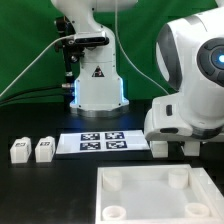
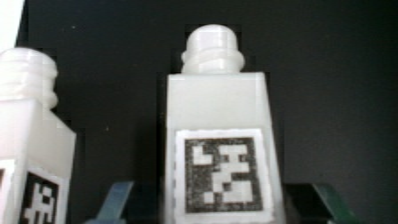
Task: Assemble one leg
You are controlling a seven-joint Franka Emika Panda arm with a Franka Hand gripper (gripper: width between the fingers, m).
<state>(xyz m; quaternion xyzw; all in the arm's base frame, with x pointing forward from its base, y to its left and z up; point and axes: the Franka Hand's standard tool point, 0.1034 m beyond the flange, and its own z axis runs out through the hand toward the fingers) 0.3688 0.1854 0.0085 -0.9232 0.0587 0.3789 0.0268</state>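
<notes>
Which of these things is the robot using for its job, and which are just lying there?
For the job: the leg at the gripper; probably also the white tray-like part with sockets.
Just lying about, on the exterior view's left: the outermost leg; the leg beside it. Also the marker board.

**White Parts on a Black Table**

The small white plastic block-shaped leg [image 2: 217,110] is white all over, with a black-and-white square tag [image 2: 217,170] on it. The second white plastic leg [image 2: 32,110] has black-and-white marks too. The thin flat white marker board [image 1: 100,142] shows black-and-white squares. The big square white tray-like part [image 1: 150,198] is plain white. The flat table [image 1: 40,195] is black. The cloth [image 1: 20,35] behind is green.
</notes>
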